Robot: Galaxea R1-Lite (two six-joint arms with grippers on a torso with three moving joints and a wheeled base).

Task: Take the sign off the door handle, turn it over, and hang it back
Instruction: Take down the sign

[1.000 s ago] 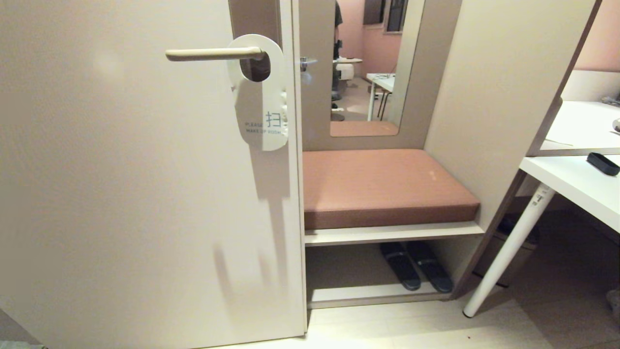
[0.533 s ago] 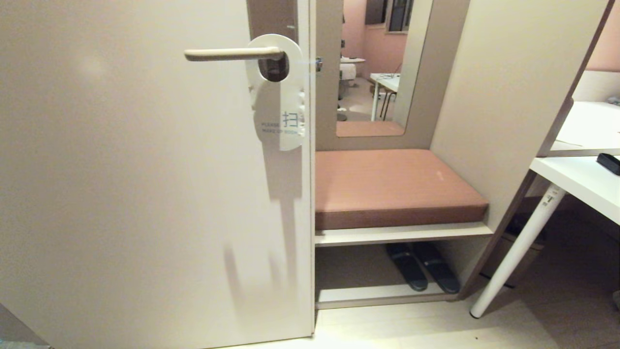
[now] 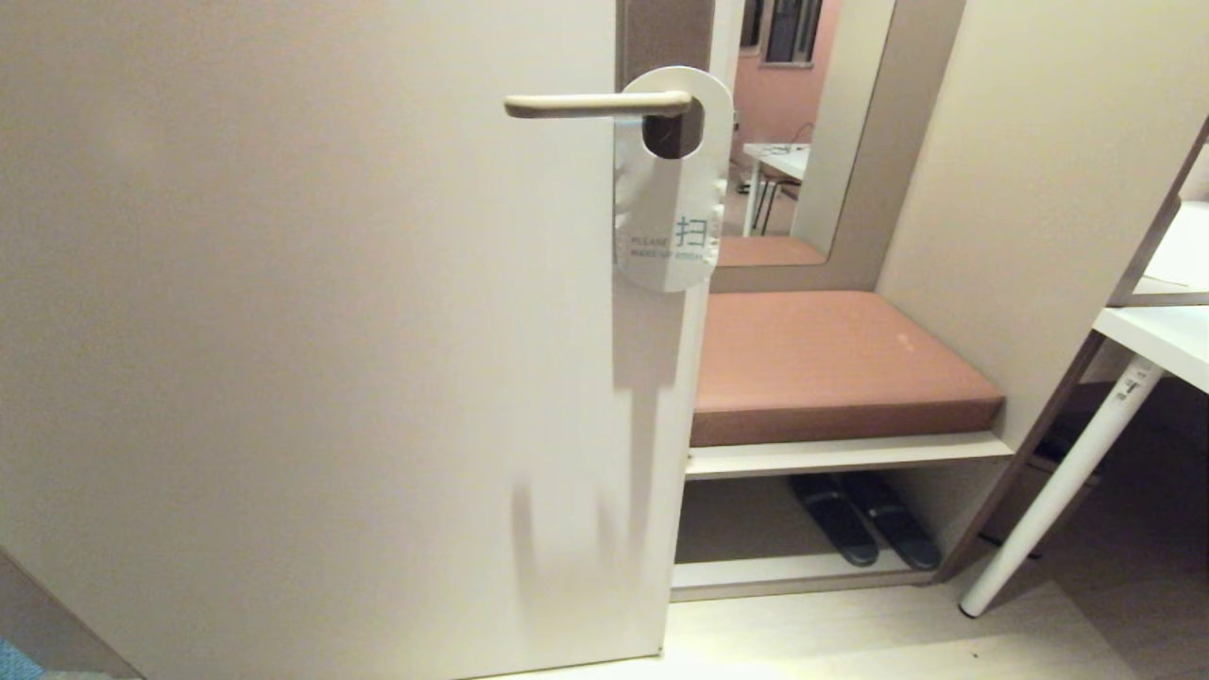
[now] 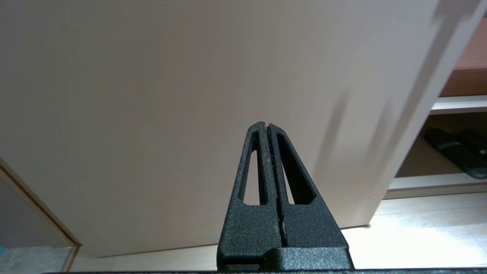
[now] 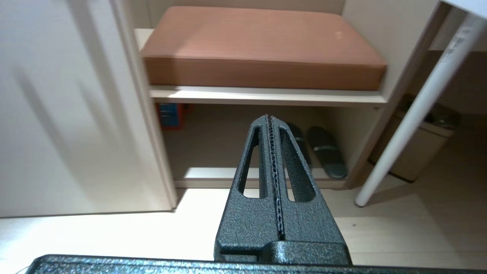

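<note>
The sign (image 3: 669, 203) hangs by its round hole on the door handle (image 3: 590, 104), white "MAKE UP ROOM" side facing me, near the door's right edge in the head view. The handle is a cream lever pointing left from a brownish backplate (image 3: 664, 38). Neither arm shows in the head view. My left gripper (image 4: 265, 125) is shut and empty, low in front of the door's lower part. My right gripper (image 5: 270, 117) is also shut and empty, low down and facing the shelf under the bench. Sign and handle lie outside both wrist views.
The cream door (image 3: 312, 359) fills the left. To its right are a brown cushioned bench (image 3: 831, 364), dark slippers (image 3: 864, 529) on the shelf below, a mirror (image 3: 793, 132) above, and a white table leg (image 3: 1058, 486). A bin (image 5: 422, 142) stands behind the leg.
The whole head view has shifted: door, handle and sign now sit further right in the picture and the table has slid out at the right. The sign still hangs as before.
</note>
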